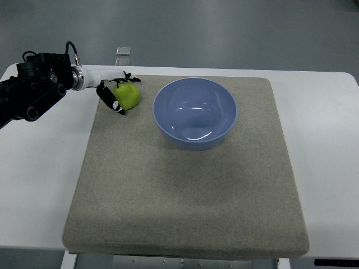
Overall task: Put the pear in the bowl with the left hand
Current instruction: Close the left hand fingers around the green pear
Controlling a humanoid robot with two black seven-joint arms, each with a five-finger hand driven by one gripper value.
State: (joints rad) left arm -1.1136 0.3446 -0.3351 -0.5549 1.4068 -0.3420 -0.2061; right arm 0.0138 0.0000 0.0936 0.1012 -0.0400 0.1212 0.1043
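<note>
The robot's black left arm (31, 89) comes in from the left edge, near the top of the picture. It reaches to the right and ends in a white wrist (92, 73). The left hand (115, 92) has thin black fingers (109, 100). They are open around a small green pear (128, 96), one to the left of it and one above.

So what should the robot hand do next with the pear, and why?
Probably close the fingers on the pear, then lift it and carry it right, over the blue bowl. The left robot hand seems to have open fingers around it already, and the bowl beside it sits empty.
</note>
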